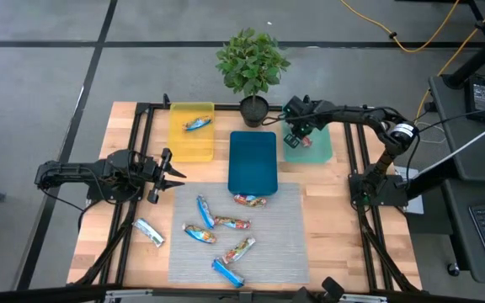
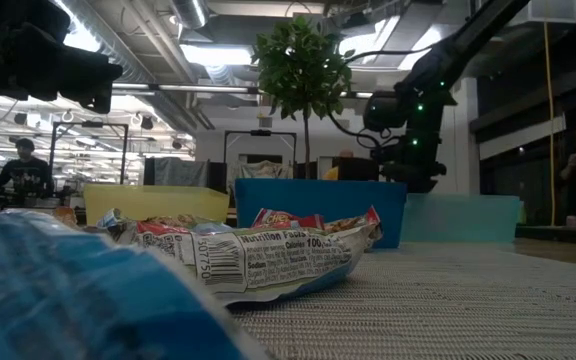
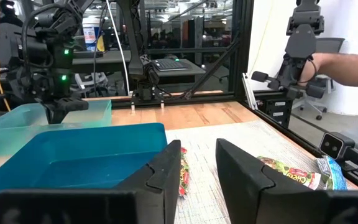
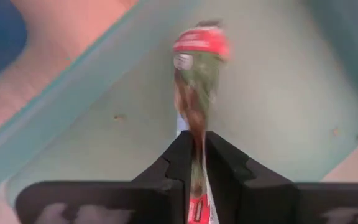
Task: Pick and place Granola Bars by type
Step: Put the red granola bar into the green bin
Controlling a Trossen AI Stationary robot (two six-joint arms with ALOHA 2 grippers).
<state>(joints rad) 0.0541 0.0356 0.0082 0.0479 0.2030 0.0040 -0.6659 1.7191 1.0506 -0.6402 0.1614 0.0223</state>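
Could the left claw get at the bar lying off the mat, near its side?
Probably yes. The left claw hovers empty, fingers apart, and the bar lies alone on bare wood with nothing on or against it.

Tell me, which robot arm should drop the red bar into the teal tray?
Right. The right gripper hangs over the teal tray pinching the red bar; the left gripper waits far off.

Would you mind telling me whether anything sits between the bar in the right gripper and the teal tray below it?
Nothing visible does. The right gripper pinches a red-topped granola bar that hangs straight over the bare floor of the teal tray; no other bar or object shows beneath it in the right wrist view.
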